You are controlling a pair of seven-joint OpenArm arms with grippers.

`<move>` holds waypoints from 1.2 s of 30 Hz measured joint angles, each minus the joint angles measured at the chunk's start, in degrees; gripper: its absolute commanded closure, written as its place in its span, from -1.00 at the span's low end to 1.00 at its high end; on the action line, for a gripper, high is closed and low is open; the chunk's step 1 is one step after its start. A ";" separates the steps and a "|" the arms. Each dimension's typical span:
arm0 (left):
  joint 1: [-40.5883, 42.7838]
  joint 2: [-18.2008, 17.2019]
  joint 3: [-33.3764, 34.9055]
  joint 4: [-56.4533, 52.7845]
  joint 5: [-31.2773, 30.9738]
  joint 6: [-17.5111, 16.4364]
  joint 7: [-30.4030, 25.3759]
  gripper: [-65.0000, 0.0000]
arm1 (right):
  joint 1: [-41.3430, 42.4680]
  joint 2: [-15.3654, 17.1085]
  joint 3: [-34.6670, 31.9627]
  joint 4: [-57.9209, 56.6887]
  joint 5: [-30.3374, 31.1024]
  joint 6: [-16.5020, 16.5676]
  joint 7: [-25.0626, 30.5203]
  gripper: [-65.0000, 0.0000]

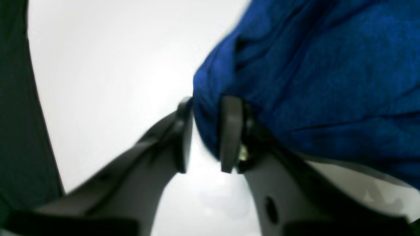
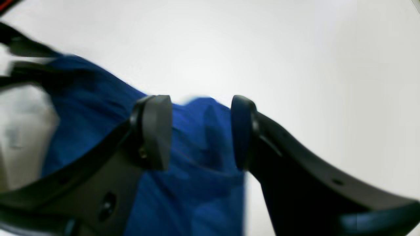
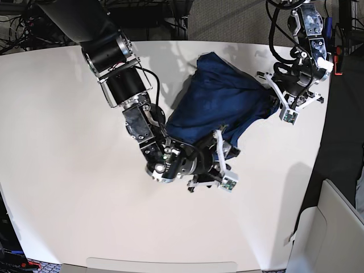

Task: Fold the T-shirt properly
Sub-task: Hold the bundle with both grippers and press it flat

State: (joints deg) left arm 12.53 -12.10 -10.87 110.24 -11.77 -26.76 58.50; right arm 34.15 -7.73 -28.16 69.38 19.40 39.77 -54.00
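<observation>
Close before the left wrist camera, the left gripper [image 1: 205, 134] has its two dark fingers apart, and a rounded bulge of the T-shirt [image 1: 315, 82] sits in the gap between them, pressing against the finger on the right of the picture; whether the cloth is truly pinched I cannot tell, since light shows between the cloth and the other finger. The blue knit fills the upper right of this view and slopes down to the right edge, with the white table [image 1: 108, 75] behind it. Seen from the right wrist camera, the right gripper [image 2: 200, 132] stands with its pads well apart, not closed on anything; the T-shirt [image 2: 193, 183] lies under and behind the gap, running as a band from upper left down to the bottom middle, and the table [image 2: 295, 55] is bare white beyond it. From the base view, the T-shirt [image 3: 219, 105] lies bunched in a rumpled heap on the far right part of the table [image 3: 68, 170], its long axis slanting from its high point at the far middle down toward the near right. The right gripper [image 3: 219, 165] is at the heap's near edge, and the left gripper [image 3: 276, 96] is at its right-hand corner, where the cloth is drawn to a point.
</observation>
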 measured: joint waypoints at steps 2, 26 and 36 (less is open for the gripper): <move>0.02 -0.24 1.53 -0.02 0.26 0.20 0.11 0.33 | 0.15 -0.94 -1.18 -1.97 -0.02 -0.04 0.20 0.13; 6.29 -0.28 4.81 5.20 0.50 0.20 2.58 0.31 | -3.72 -0.92 3.21 -2.80 -11.08 -0.07 12.50 0.13; 3.98 -0.24 13.77 -1.25 0.00 -0.07 2.32 0.31 | -6.60 2.49 5.18 -1.77 -11.56 0.15 6.88 0.13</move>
State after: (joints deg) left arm 16.51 -12.34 2.90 108.99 -11.77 -26.83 60.82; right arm 27.55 -5.23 -22.98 67.61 7.84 39.92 -47.11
